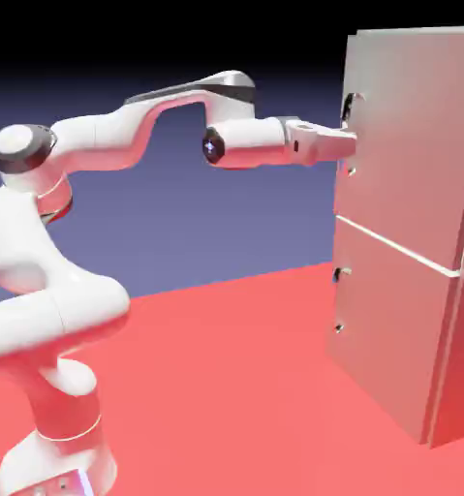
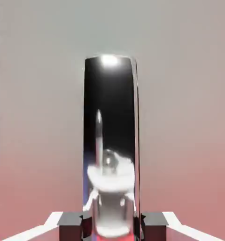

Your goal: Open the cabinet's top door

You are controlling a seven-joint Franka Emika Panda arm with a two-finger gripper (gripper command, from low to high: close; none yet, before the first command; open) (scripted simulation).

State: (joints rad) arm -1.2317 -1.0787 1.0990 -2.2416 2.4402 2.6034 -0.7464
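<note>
The tall pale grey-beige cabinet (image 1: 410,242) stands at the exterior view's right. Its top door (image 1: 400,145) lies flush with the cabinet's front. A small dark curved handle (image 1: 349,105) runs down the door's left edge. My gripper (image 1: 350,143) reaches level from the left and meets this handle. In the hand view the glossy black handle (image 2: 112,117) rises upright against the pale door panel (image 2: 43,94). My gripper (image 2: 112,226) is shut on the handle, and its grey fingertips (image 2: 71,221) press against both sides at the bottom.
Below the top door sits the lower door (image 1: 390,329) with two small dark knobs (image 1: 339,274) near its left edge. The cabinet stands on a red floor (image 1: 226,387). My arm's base (image 1: 51,455) is at the lower left.
</note>
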